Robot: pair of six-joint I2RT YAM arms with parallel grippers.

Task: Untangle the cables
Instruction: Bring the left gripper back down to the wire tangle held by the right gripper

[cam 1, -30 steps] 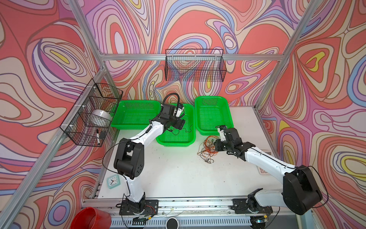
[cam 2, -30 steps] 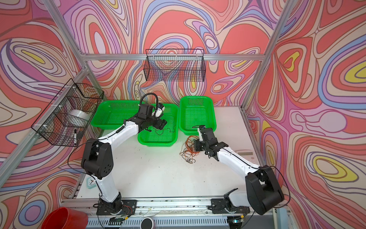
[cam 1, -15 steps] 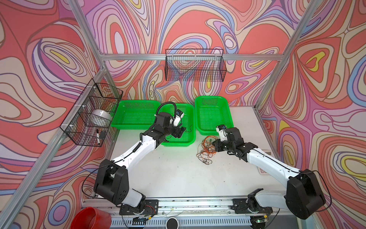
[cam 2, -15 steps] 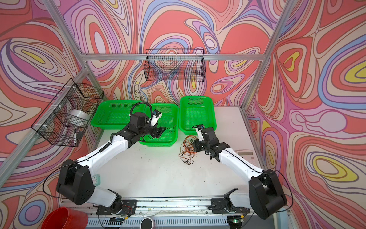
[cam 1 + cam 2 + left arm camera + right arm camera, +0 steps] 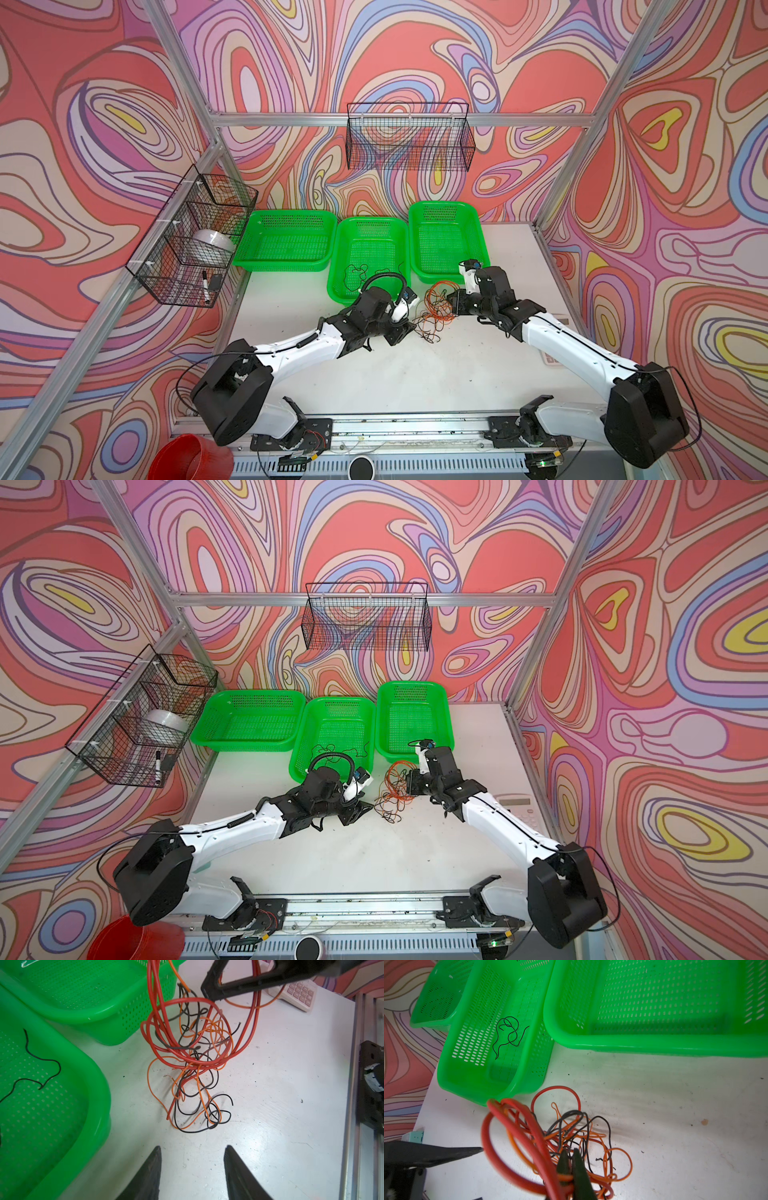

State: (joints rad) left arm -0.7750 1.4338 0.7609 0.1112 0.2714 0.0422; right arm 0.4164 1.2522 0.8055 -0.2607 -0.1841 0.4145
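The right gripper (image 5: 570,1158) is closed on the cables (image 5: 566,1134). Its two tips meet with an orange strand across them, and red loops pass just beside them. Whether a red strand is pinched as well is hard to tell, since the strands nearest the lens are blurred. From that grip the red, orange and black loops hang down and spread on the white table (image 5: 675,1105) ahead of the tips. In the left wrist view the upper red loops are lifted, while the lower black and orange loops lie on the table.

The left gripper (image 5: 193,1159) has its jaws apart with nothing between them. The lowest loops lie just ahead of its tips, not touching. In both top views the two grippers face one another with the cables between them.

A separate black cable (image 5: 508,1034) lies loose in the middle green basket (image 5: 467,1093), beyond the right gripper's tips and well apart from both grippers.
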